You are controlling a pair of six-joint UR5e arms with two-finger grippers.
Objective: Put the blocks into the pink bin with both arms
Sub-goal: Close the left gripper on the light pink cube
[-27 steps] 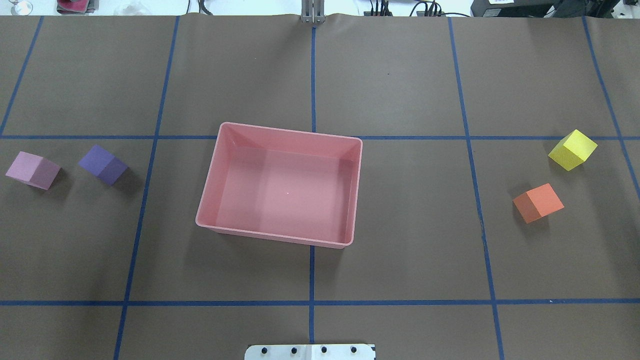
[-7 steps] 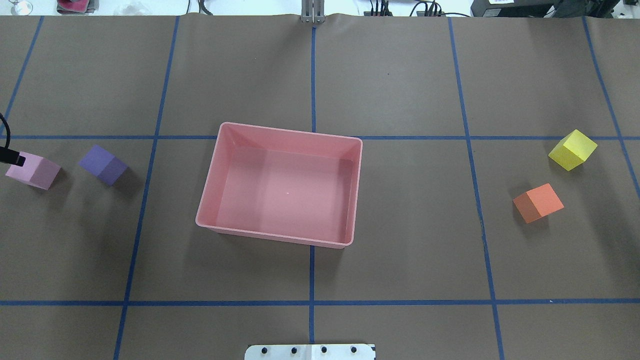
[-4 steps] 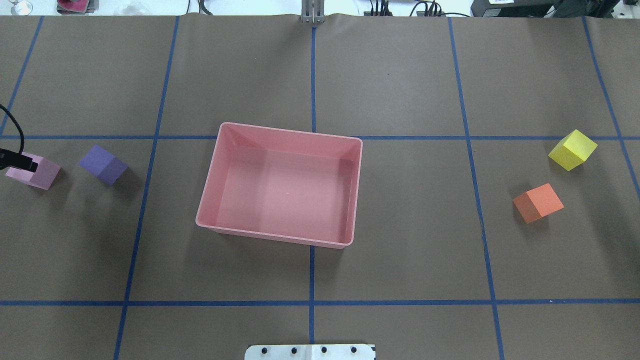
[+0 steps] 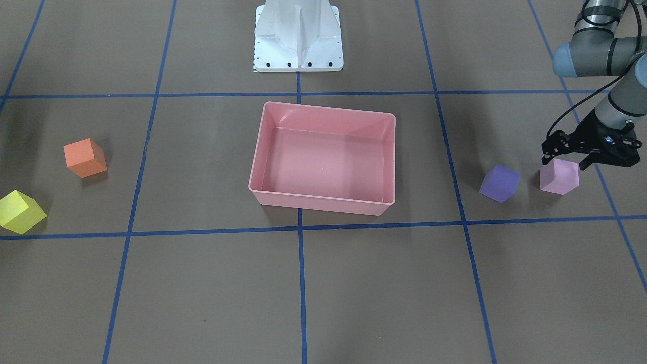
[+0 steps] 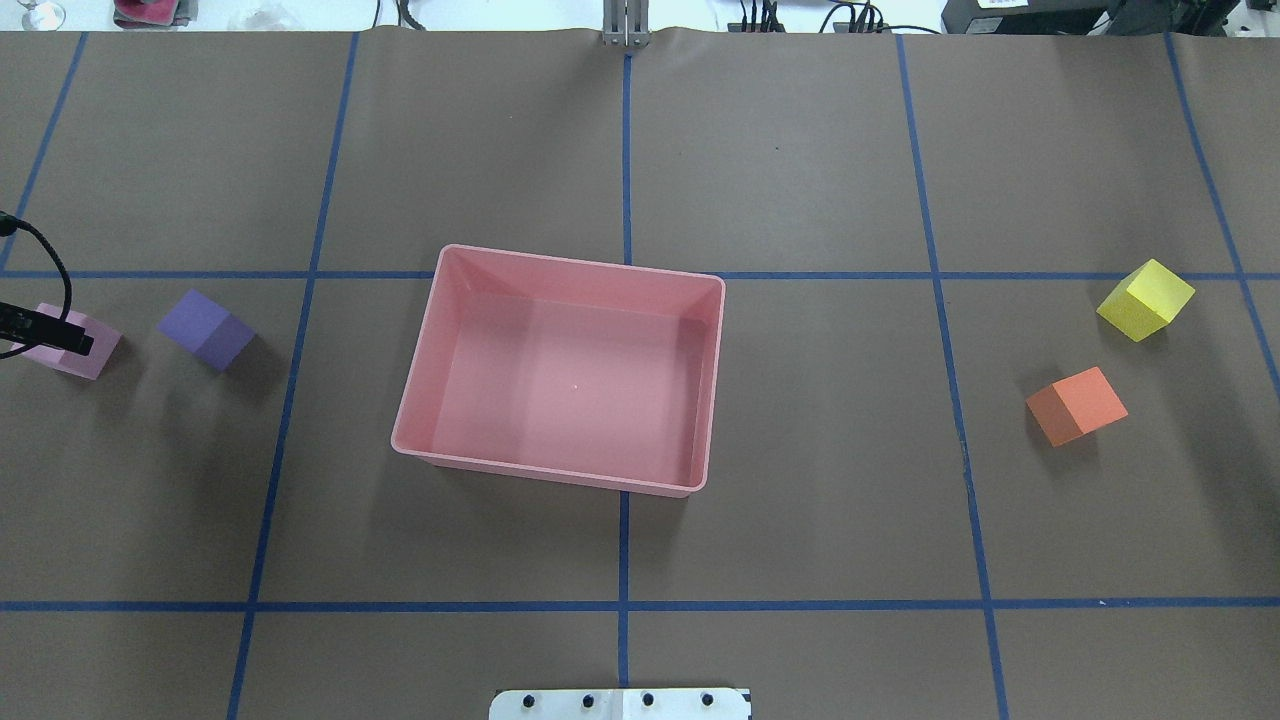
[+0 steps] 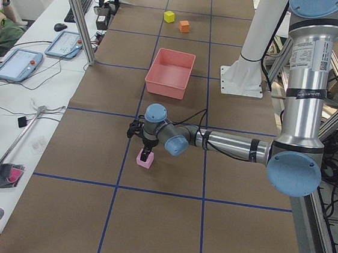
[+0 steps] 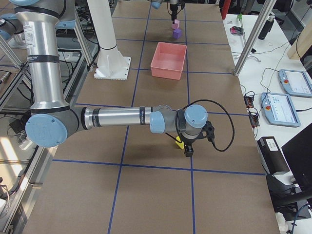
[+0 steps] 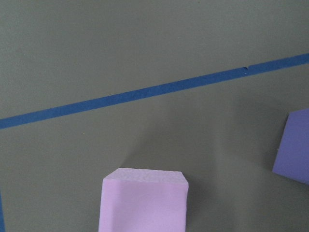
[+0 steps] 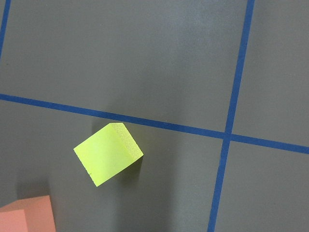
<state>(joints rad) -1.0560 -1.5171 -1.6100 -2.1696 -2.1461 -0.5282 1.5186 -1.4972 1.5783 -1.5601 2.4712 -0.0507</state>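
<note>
**Left gripper over the lilac block, all four blocks outside the bin**

Going out from the robot's edge of the table (image 5: 800,150):
- The white base (image 5: 620,704) sits mid near edge.
- The orange block (image 4: 85,157) is toward the right end, well apart from the bin.
- The pink bin (image 4: 323,205) sits mid-table, slightly skewed to the blue tape lines (image 5: 624,150).
- At the left edge, the left gripper (image 4: 565,163) is down over the lilac block (image 4: 558,178). Its jaws are wide, at the block's top. We cannot tell whether they touch it.
- The purple block (image 4: 499,183) is just beside the lilac one on the bin side, not touching.
- Farthest out, the yellow block (image 4: 20,212) lies near the right edge.
- The right gripper (image 7: 187,150) hangs close by the yellow block, seen only from the side. We cannot tell how its jaws stand.
</note>
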